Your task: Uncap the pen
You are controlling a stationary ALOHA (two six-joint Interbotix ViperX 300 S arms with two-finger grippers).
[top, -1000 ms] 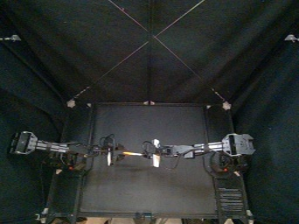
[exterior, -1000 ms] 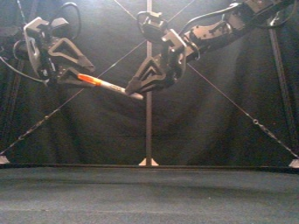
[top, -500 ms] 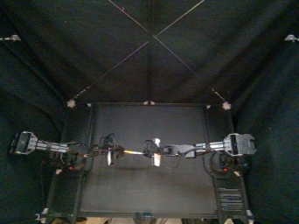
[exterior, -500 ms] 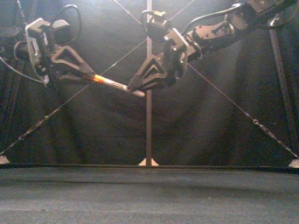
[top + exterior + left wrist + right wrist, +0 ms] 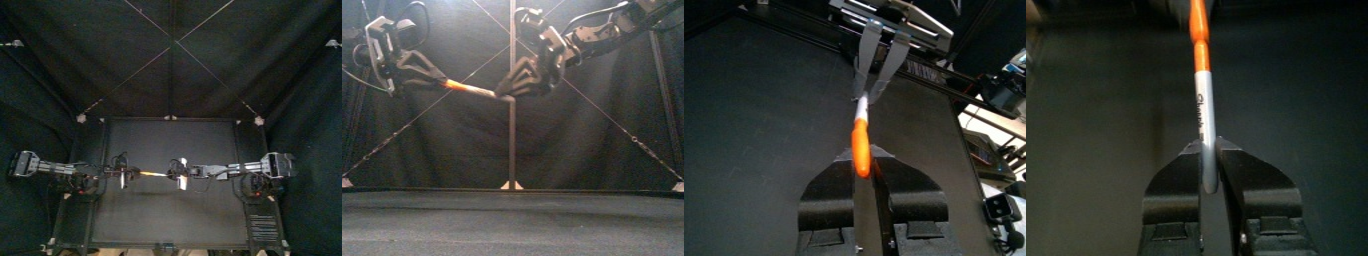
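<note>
Left tool (image 5: 436,80) is closed on the orange end of the pen (image 5: 472,90); right tool (image 5: 510,91) is closed on its white barrel. Long axis runs left-right between them, well above the bench (image 5: 513,215); separation should follow that axis.

Small square black table (image 5: 167,215), matte top; in the front view its surface runs as a dark band across the bottom; black fabric back curtain (image 5: 171,60) hangs right behind the table's back edge, soft vertical folds, paler mid-span in the front view; black side curtains (image 5: 30,110) close both flanks.
</note>
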